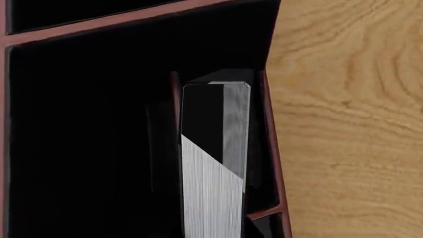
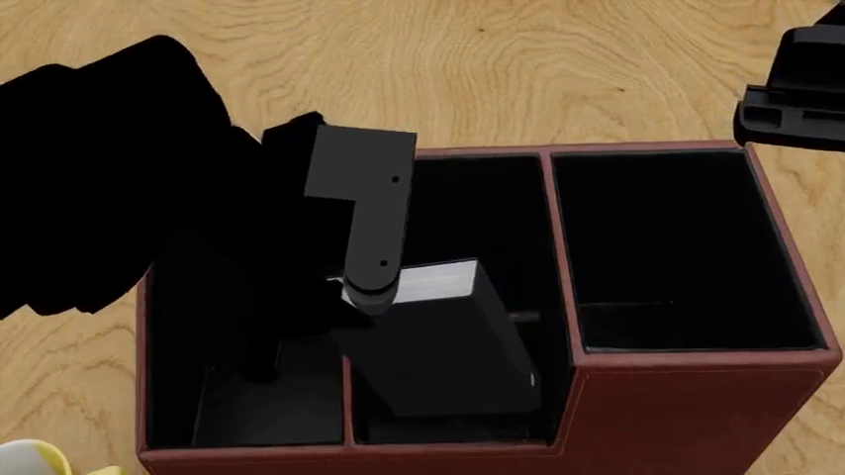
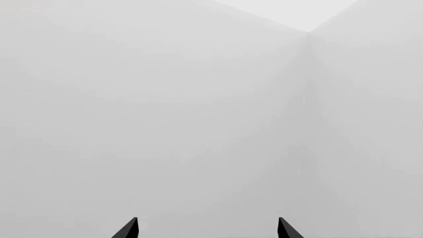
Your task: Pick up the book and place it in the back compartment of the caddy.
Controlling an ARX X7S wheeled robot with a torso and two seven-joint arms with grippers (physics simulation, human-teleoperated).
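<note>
1. Head view: the caddy (image 2: 660, 416) is shown on a wooden table (image 2: 528, 69), with a white-and-yellow mug (image 2: 34, 460) partly seen at its near left corner.
2. The left arm (image 2: 106, 178) is extended over the caddy's left side, so that much of the cells beneath it is hidden.
3. The book (image 2: 456, 351) is seen tilted inside the middle cell (image 2: 462, 198), its white-grey page edges turned up and a tiny white dot near its lower corner.
4. Left wrist view: the book (image 1: 211, 168) is shown standing close to a red-brown wall (image 1: 271, 148); whether the left gripper (image 2: 363, 292) is clenched on it cannot be told.
5. Right wrist view: the right gripper (image 3: 207, 229) is seen with its tips spread apart and nothing between them, against a blank pale wall (image 3: 198, 99).
</note>
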